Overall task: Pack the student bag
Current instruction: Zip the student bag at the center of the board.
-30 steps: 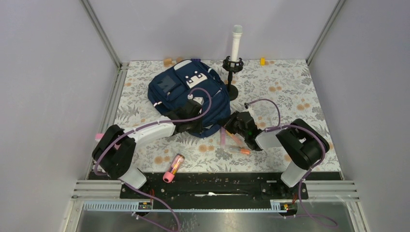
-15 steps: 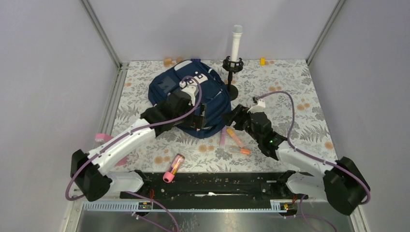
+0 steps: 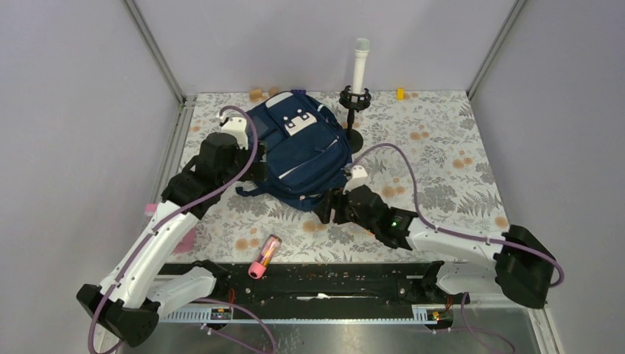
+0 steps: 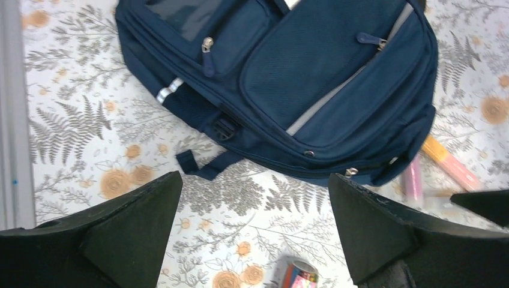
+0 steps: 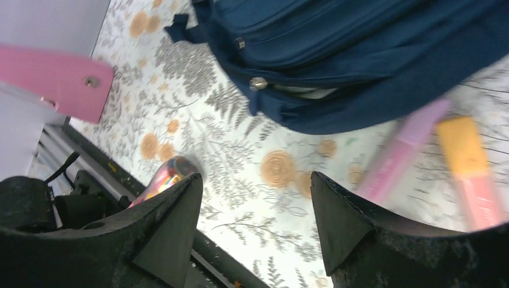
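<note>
Bag: large navy blue fabric backpack (image 4: 312, 78) is lying flat for loading.
Left gripper (image 4: 253, 180): is hovering above it, wide open, empty.
Right gripper (image 5: 255, 180): is hanging parted, empty, by slim pink marker (image 5: 402, 150), probably to grab the bag's lower edge.

From above, the light is bright and even. It seems to come from overhead and is soft, so the shadows are small and pale. The table (image 3: 442, 140) shows clearly, with no glare. The student bag (image 3: 298, 151) is so dark that its folds are hard to see.

In the left wrist view the bag is sharp, and its zips and weave show well. The left gripper (image 4: 252, 180) is close to the camera, and its fingers (image 4: 129, 228) look black and a bit soft.

In the right wrist view the pink pen (image 5: 399, 150) and the orange pen (image 5: 468, 162) are blurry. The right gripper (image 5: 257, 177) has dark fingers (image 5: 360, 234) with little detail.
</note>
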{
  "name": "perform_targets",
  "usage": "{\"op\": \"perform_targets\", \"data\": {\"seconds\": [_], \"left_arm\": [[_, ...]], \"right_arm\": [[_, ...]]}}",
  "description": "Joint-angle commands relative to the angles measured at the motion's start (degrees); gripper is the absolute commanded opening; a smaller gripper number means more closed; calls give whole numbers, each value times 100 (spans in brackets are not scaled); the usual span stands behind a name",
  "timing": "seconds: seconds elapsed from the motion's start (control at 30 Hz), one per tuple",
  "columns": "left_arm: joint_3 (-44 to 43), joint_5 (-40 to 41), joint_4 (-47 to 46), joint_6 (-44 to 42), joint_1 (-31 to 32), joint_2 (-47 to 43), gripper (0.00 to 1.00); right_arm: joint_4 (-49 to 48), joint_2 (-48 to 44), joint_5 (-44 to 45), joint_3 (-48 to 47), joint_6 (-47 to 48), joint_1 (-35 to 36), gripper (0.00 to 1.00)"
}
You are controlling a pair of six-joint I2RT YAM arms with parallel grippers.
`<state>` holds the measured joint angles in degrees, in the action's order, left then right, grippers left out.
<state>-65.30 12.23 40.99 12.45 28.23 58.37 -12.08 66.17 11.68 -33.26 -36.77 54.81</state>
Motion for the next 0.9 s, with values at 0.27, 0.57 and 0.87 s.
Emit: {"op": "perform_targets", "data": {"seconds": [0.27, 0.57, 0.87], "left_arm": [[1086, 611, -952, -429, -54, -435, 99], [1233, 527, -1005, -402, -54, -744, 99], [1261, 447, -1010, -386, -54, -805, 99]], "right_arm": [[421, 2362, 19, -2046, -513, 764, 62], [1610, 3307, 1208, -2892, -1019, 962, 57], [1847, 3827, 1767, -3270, -887, 953, 58]]}}
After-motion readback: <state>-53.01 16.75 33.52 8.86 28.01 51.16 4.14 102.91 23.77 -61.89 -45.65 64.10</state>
